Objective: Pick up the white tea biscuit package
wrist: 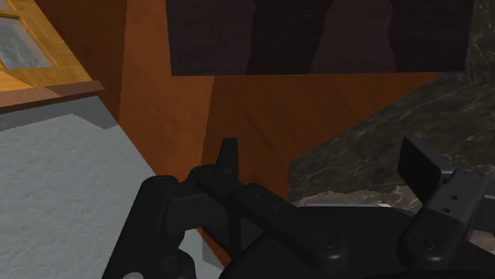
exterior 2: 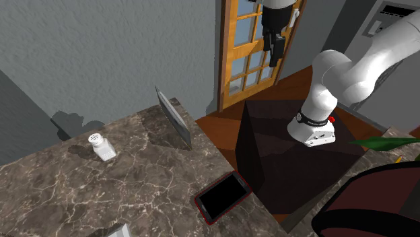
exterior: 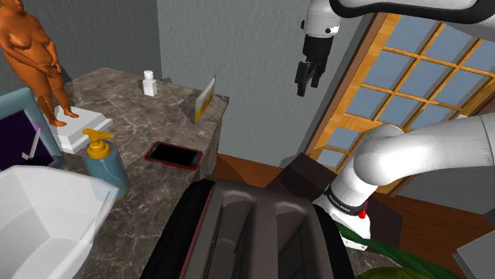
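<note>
The tea biscuit package point(exterior: 205, 99) is a thin flat pack standing on edge at the marble counter's far corner. It looks white and yellow in the shoulder view and plain grey point(exterior 2: 173, 118) in the second exterior view. My black gripper point(exterior: 306, 82) hangs high in the air beyond the counter's edge, in front of the wooden glazed door, well apart from the package. It also hangs there in the second exterior view point(exterior 2: 274, 52). In the wrist view the gripper point(wrist: 325, 162) is open, its fingers point(wrist: 228, 158) standing apart with nothing between them, over the wooden floor and the counter's corner point(wrist: 381, 135).
On the marble counter point(exterior: 135, 119) stand a white shaker point(exterior: 148, 82), a black phone with a red rim point(exterior: 173, 154), an orange figurine point(exterior: 36, 55), a blue soap dispenser point(exterior: 105, 162) and a white basin point(exterior: 40, 214). A dark chair point(exterior: 246, 230) sits near the stand point(exterior 2: 283, 155).
</note>
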You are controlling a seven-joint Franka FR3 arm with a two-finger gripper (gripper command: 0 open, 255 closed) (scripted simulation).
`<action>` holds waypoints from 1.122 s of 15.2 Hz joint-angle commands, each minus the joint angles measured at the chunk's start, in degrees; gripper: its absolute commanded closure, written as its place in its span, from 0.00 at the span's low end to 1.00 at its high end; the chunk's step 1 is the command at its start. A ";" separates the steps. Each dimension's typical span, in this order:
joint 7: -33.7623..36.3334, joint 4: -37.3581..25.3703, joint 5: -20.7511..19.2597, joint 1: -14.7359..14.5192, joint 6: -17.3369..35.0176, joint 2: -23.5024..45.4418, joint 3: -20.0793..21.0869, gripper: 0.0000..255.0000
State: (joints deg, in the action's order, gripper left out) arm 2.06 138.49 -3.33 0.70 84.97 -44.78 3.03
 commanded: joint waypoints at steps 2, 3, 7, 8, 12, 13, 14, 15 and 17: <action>2.60 -0.44 1.21 0.22 1.07 1.47 1.09 0.00; 5.16 -0.96 2.37 0.48 2.16 3.02 2.17 0.00; 15.14 -3.90 6.18 1.63 6.57 9.83 6.18 0.00; 17.57 -4.83 6.93 1.97 7.66 11.66 7.11 0.00; 27.17 -9.35 9.00 3.32 11.82 19.40 10.41 0.00; 29.52 -10.66 9.30 3.69 12.79 21.41 11.16 0.00; 31.88 -12.04 9.49 4.03 13.72 23.44 11.84 0.00; 34.23 -13.49 9.61 4.35 14.61 25.50 12.48 0.00; 38.90 -16.58 9.57 4.95 16.26 29.68 13.59 0.00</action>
State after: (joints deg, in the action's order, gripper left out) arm 38.40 123.57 6.20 5.30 100.53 -17.12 16.08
